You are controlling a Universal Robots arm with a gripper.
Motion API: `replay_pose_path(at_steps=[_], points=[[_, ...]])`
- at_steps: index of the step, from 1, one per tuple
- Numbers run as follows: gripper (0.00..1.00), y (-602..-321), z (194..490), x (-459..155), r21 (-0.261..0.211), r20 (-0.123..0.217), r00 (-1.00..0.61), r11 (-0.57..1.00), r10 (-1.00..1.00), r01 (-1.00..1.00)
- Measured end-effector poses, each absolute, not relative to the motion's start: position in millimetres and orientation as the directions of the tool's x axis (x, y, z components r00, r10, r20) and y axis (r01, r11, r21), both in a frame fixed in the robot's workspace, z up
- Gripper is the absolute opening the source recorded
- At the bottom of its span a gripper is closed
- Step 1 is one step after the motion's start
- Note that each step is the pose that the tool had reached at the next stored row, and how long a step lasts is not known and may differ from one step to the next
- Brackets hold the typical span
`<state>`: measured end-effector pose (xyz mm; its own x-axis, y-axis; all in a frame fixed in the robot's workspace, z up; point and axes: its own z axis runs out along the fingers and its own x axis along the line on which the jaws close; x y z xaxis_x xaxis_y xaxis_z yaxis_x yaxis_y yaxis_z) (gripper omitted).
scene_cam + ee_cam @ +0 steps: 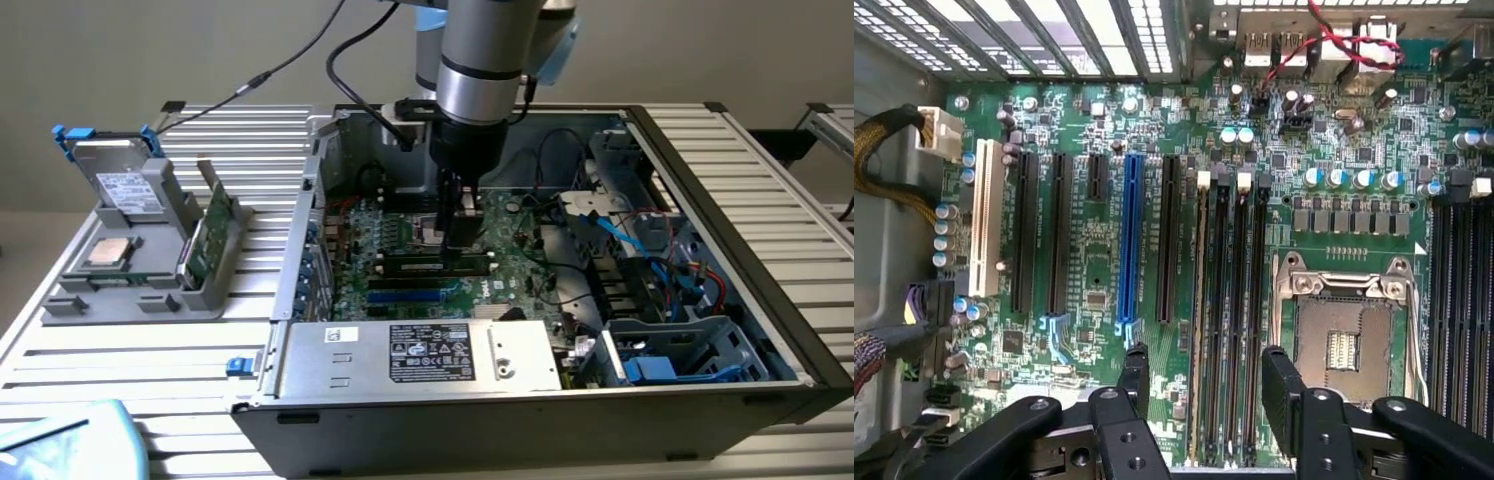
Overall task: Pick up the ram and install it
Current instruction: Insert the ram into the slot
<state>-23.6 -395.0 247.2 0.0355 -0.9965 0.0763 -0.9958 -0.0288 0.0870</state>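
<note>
**RAM AT THE SLOT.** At nine o'clock of the open case (534,430), a grey holder (127,295) with lighter-green boards (214,235) is seen on the slatted counter (134,375). At the middle of the motherboard (394,235), the ram (420,266) is seen lying lengthwise in a slot, at six o'clock of the gripper (461,245), which is poised just above it. In the wrist view the fingers (1137,378) are shown spread wide with nothing pinched, one to each side of a bank of slots. A thin edge in one of those slots may be the ram, though that cannot be told for certain.

The step is judged to be the seating, and whether the stick is fully home cannot be told. It is judged best done with the stick kept upright and square to its slot, pressure shared evenly along the top edge, and both end latches seen closed. At three o'clock, loose cables (627,235) are best kept clear of.
</note>
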Motion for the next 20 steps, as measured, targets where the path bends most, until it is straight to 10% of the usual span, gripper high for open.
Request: replay_pose_path(at_steps=[15,20], points=[[0.56,-395.1,247.3,-23.9,0.087,0.077,0.035,-0.029,-0.996,-0.996],[0.31,-395.0,247.3,-23.9,0.087,0.077,0.035,-0.029,-0.996,-0.996]])
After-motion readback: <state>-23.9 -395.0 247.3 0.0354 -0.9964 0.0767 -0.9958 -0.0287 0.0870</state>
